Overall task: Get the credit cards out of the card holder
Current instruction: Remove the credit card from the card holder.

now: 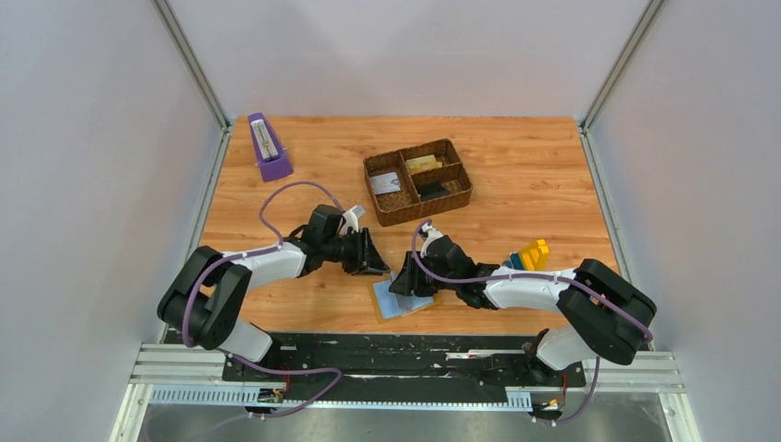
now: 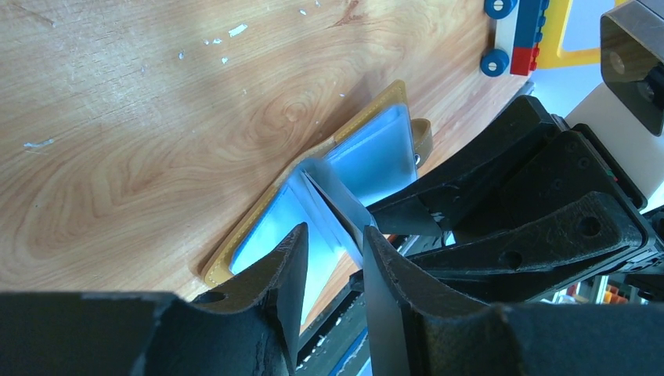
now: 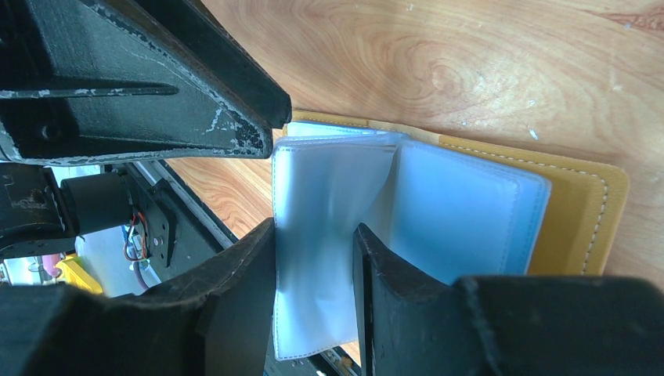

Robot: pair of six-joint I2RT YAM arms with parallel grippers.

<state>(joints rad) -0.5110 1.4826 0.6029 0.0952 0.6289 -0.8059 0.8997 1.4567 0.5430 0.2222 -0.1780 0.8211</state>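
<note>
The card holder (image 1: 402, 302) lies open at the near edge of the tabletop (image 1: 543, 175), yellow cover down and blue-grey pockets facing up. Both arms lean in over it. The right tool (image 3: 313, 270) comes in from the right with its fingers partly apart. A clear sleeve (image 3: 317, 196) stands up off the holder and fills the gap between them; whether they actually squeeze it, I can't tell. The left tool (image 2: 333, 262) sits at the holder's far left corner, fingers a narrow gap apart with nothing pinched and blue pocket showing through. The two tools are close together over the fold.

Off to the right, just behind the right arm, is a small stack of yellow and blue toy bricks (image 1: 531, 254). Further back, the brown woven tray (image 1: 419, 215) has three compartments. There's a pale card (image 1: 385, 183) in the left one, a gold-coloured piece (image 1: 423, 164) in the far right one and a dark flat piece (image 1: 433, 191) in the near right one. At the far left stands a purple metronome (image 1: 268, 147).
</note>
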